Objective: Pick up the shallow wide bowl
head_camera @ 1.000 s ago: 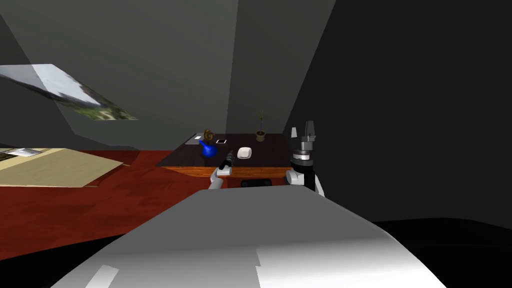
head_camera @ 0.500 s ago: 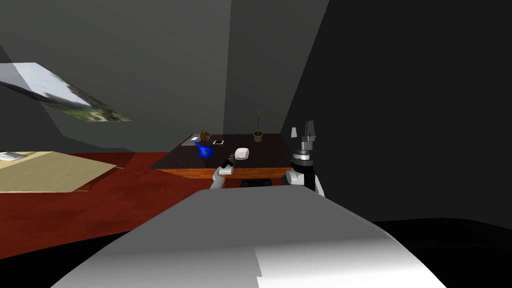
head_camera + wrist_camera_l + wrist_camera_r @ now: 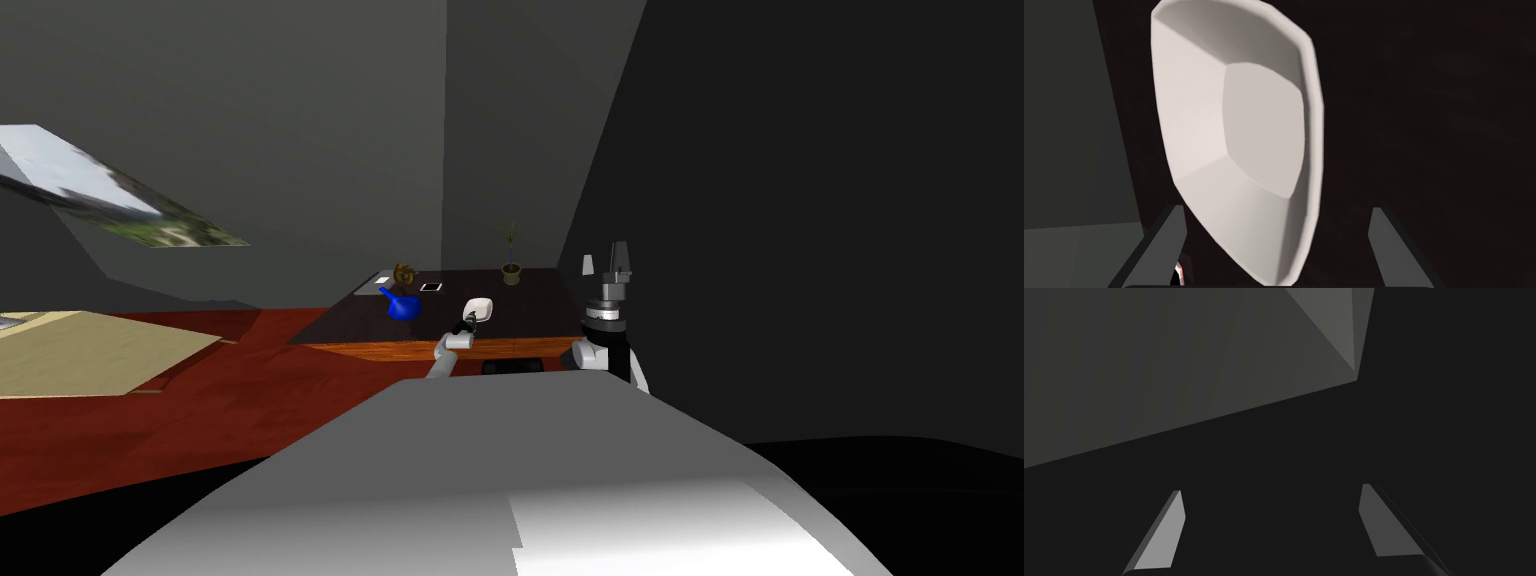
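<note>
dark table [image 3: 530, 308] | white faceted shallow bowl [image 3: 1239, 140] | left claw [image 3: 1275, 209] spread

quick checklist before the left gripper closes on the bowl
1. Left gripper open: ok, its fingers stand wide apart.
2. White bowl between the fingers: ok, its near end lies between them.
3. Bowl centred in the grip: not ok, it sits closer to one finger than to the other.
4. Fingers deep enough past the rim: cannot tell.
5. Blue jug clear of the arm: ok, it stands apart from the bowl on the dark table.
6. Right gripper out of the way: ok, it is raised by the table's right edge, fingers open.
</note>
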### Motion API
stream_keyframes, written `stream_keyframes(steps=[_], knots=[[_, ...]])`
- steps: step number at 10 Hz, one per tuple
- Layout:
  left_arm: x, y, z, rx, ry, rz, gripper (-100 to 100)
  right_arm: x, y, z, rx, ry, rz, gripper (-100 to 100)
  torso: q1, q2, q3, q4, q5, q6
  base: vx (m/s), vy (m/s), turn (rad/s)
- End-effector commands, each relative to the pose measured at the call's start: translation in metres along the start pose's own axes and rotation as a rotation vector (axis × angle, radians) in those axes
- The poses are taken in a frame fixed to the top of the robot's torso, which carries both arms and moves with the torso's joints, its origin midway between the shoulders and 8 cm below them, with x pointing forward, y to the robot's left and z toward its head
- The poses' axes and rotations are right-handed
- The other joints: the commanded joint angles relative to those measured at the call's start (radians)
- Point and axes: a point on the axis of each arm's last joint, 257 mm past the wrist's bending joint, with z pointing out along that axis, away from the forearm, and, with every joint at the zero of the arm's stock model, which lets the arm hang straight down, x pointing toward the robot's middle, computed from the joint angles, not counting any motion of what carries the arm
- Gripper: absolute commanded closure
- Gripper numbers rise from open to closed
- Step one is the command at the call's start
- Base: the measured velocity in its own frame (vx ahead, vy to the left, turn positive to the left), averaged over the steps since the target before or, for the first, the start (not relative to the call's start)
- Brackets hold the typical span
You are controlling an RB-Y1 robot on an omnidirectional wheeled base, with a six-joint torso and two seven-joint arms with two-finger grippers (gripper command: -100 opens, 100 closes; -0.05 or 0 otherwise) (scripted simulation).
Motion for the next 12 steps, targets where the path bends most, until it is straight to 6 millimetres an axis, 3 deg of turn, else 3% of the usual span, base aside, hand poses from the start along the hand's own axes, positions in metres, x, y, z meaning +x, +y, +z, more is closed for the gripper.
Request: stream_keyframes(steps=[1,2,3,7,8,12], knots=[[0.000,0.000,0.000,0.000,0.000,0.000,-100,0.000,0.000,0.000,0.000,0.000,0.000,0,0.000,0.000,0.000,0.000,0.000,0.000,0.010,-0.020,-0.006],[0.001,0.002,0.000,-0.006,0.001,-0.001,0,0.000,0.000,0.000,0.000,0.000,0.000,0,0.002,0.001,0.001,0.000,0.000,0.000,0.000,0.000,0.000],[0.001,0.009,0.001,-0.005,0.001,-0.002,-100,0.000,0.000,0.000,0.000,0.000,0.000,0,0.003,0.002,0.001,0.000,0.000,0.000,0.051,-0.001,-0.006],[0.000,0.019,0.003,-0.007,0.001,-0.002,-100,0.000,0.000,0.000,0.000,0.000,0.000,0,0.004,-0.001,0.000,0.000,0.001,0.000,0.047,0.005,-0.020],[0.000,0.019,0.003,-0.004,0.001,-0.002,100,0.000,0.000,0.000,0.000,0.000,0.000,0,0.004,0.001,0.001,0.000,0.001,0.000,0.000,0.000,0.000],[0.000,0.019,0.003,-0.006,0.001,-0.003,100,0.000,0.000,0.000,0.000,0.000,0.000,0,0.003,0.003,0.002,0.001,0.000,0.000,0.000,0.000,0.000]])
